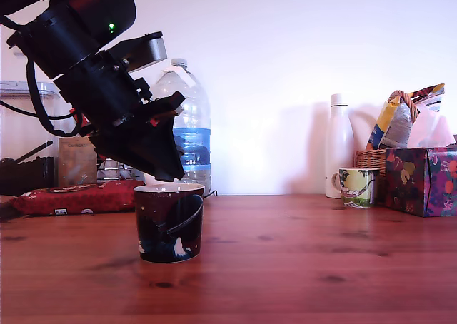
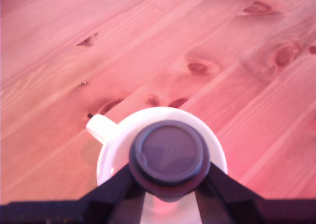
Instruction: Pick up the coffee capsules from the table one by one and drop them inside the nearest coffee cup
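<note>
A dark navy coffee cup [image 1: 170, 223] with a small white figure stands on the reddish wooden table [image 1: 300, 260]. My black gripper [image 1: 171, 174] hangs tilted just above its rim. In the wrist view a dark coffee capsule [image 2: 169, 152] sits flat rim up between my two black fingers [image 2: 117, 184], directly over the cup's white interior [image 2: 111, 157]. The gripper is shut on the capsule. The cup's white handle [image 2: 100, 127] sticks out to one side. No other capsule shows on the table.
At the exterior view's right stand a small green-yellow mug [image 1: 357, 187], a white bottle [image 1: 339, 156], a wicker basket [image 1: 371, 160] and a patterned tissue box [image 1: 421, 180]. Behind the arm are a large water bottle [image 1: 191, 131] and a red packet [image 1: 75, 197].
</note>
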